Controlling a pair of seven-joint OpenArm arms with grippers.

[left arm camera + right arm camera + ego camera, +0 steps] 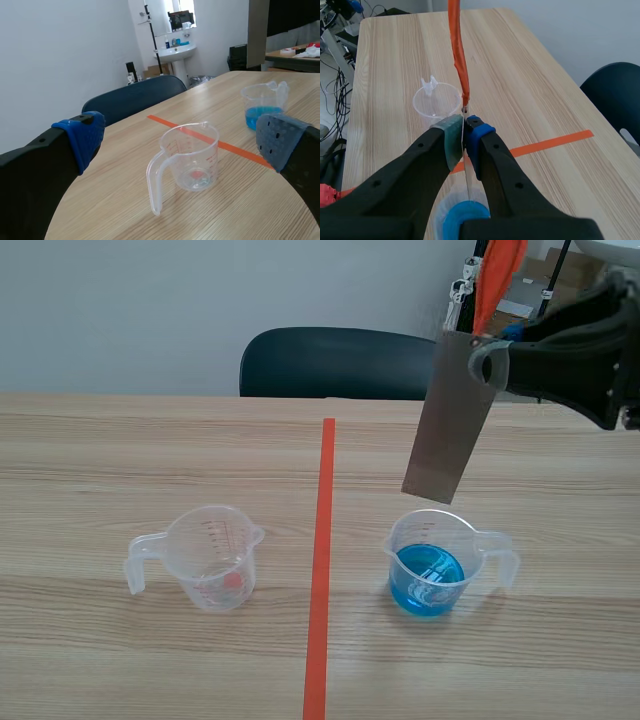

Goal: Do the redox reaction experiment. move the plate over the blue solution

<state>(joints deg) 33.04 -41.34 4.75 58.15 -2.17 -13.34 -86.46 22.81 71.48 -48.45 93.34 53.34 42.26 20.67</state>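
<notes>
Two clear plastic measuring cups with handles on the light wooden table (100, 460), one on either side of a straight orange-red tape line (320, 570). Right of the line: blue-solution cup (430, 565), handle pointing right. Left of the line: empty cup (210, 558), red graduation marks, handle pointing left. Both upright, well apart.

Flat grey-brown rectangular plate (450, 420) in the air, tilted, lower edge just above the far rim of the blue-solution cup, clear of the liquid. Upper end pinched in the right claw (487, 360). From the right wrist: plate edge-on, clamped tight between the two pads, blue-solution cup (465, 220) directly beneath, empty cup (437, 102) further ahead.

Left claw (180, 139) spread wide, gripping nothing, low over the table. Empty cup ahead of it between the fingers, untouched. Plate also visible beyond, above the blue-solution cup (262, 107).

Dark blue chair (335, 362) behind the far table edge.
</notes>
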